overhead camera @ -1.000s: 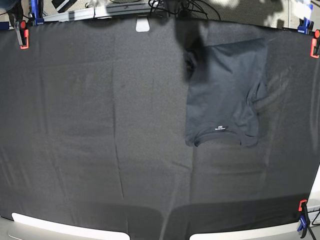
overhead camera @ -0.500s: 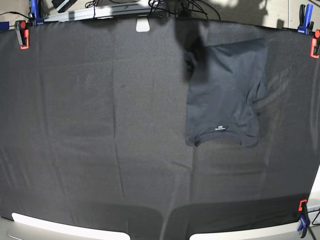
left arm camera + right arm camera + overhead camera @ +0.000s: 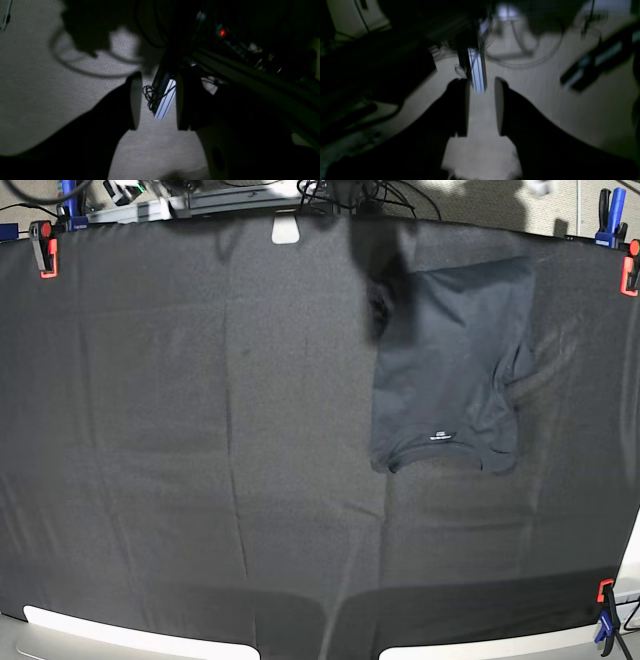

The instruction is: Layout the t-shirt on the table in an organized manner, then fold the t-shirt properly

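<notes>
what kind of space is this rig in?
Probably a robotics lab or workshop: a table under black cloth held by clamps, loose black cables along its far edge, and a metal rail behind.

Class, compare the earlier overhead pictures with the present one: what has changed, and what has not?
At the top edge, a dark cable and robot parts have come into view at the left corner. The t-shirt and the red-tipped clamps stayed where they were.
</notes>
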Action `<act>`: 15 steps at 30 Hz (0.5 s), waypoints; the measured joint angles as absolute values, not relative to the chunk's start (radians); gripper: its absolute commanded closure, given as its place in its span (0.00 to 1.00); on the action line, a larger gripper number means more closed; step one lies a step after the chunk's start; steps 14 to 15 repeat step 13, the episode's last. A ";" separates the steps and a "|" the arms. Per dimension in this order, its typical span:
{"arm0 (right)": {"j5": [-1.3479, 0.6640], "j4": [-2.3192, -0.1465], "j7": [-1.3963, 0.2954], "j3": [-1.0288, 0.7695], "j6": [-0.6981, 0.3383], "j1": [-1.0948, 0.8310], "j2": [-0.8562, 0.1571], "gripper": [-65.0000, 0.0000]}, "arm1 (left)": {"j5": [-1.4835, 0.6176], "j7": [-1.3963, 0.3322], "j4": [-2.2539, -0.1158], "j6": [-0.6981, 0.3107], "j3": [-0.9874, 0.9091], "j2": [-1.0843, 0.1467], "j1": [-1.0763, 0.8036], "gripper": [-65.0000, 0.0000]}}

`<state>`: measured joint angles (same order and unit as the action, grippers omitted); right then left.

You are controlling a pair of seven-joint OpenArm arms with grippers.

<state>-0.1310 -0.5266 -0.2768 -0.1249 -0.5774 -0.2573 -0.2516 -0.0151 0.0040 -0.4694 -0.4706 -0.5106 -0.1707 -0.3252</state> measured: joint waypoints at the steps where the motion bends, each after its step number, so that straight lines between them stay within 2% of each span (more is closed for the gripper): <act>1: -0.130 -0.527 -0.269 -0.098 -0.554 -0.258 -0.249 0.73 | 0.005 0.009 -0.469 -0.448 -0.511 -0.154 -0.320 0.68; 7: -0.130 -0.524 -0.268 0.018 -0.422 -0.264 -0.248 0.73 | 0.060 0.048 -0.467 -0.362 -0.511 -0.108 -0.294 0.68; 15: -0.130 -0.524 -0.251 0.026 -0.418 -0.260 -0.229 0.73 | 0.061 0.049 -0.466 -0.355 -0.511 -0.094 -0.296 0.68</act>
